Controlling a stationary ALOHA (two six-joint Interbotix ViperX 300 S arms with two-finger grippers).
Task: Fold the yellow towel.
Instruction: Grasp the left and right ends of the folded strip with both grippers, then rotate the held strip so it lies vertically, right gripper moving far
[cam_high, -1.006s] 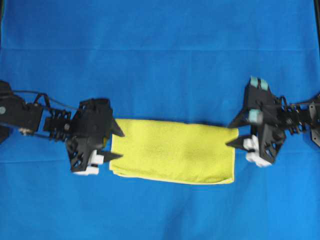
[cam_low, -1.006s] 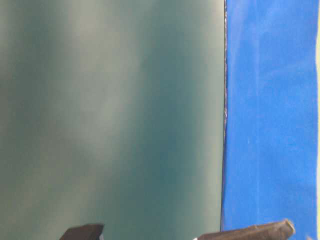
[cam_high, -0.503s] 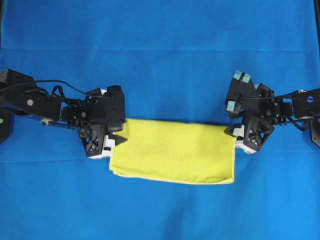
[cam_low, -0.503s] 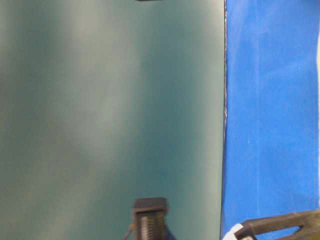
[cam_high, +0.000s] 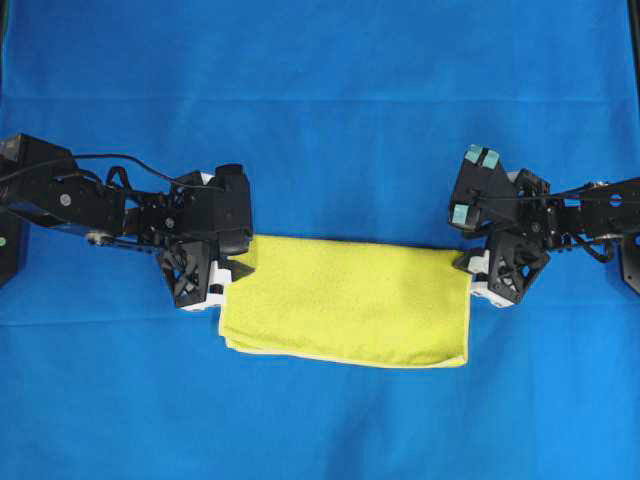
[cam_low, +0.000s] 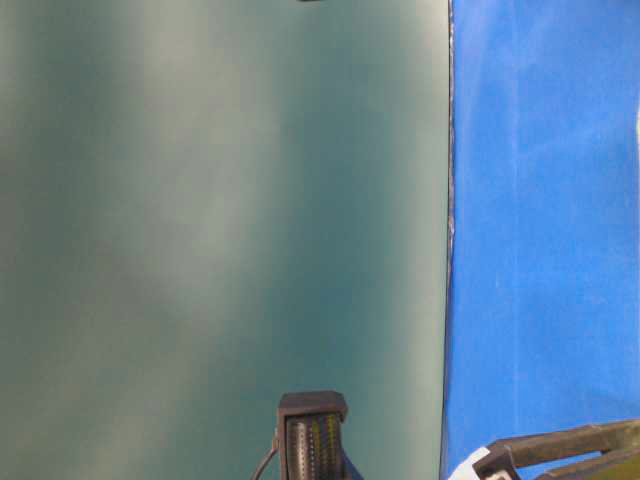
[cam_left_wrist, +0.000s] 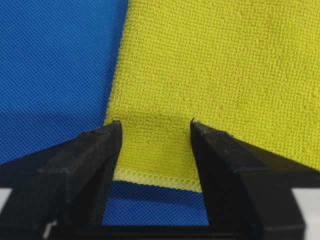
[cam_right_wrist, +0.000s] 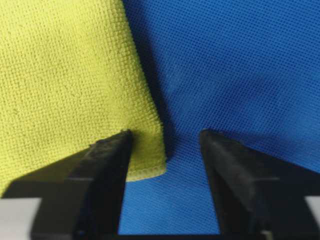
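A blue cloth (cam_high: 320, 120) covers the whole work surface, with a dull green wall (cam_low: 220, 240) beside it in the table-level view. The yellow towel (cam_high: 345, 300) lies flat near the middle of that cloth, folded into a long band, its paler hem along the edge nearest the bottom of the overhead view. At the towel's left upper corner sits the left gripper (cam_left_wrist: 155, 132) — its jaws stand apart, both tips pressed down on the fuzzy pile, with the stitched hem lying between them. At the towel's right upper corner sits the right gripper (cam_right_wrist: 165, 137), jaws likewise apart — one tip on the towel's corner, the other on bare blue cloth just beside it.
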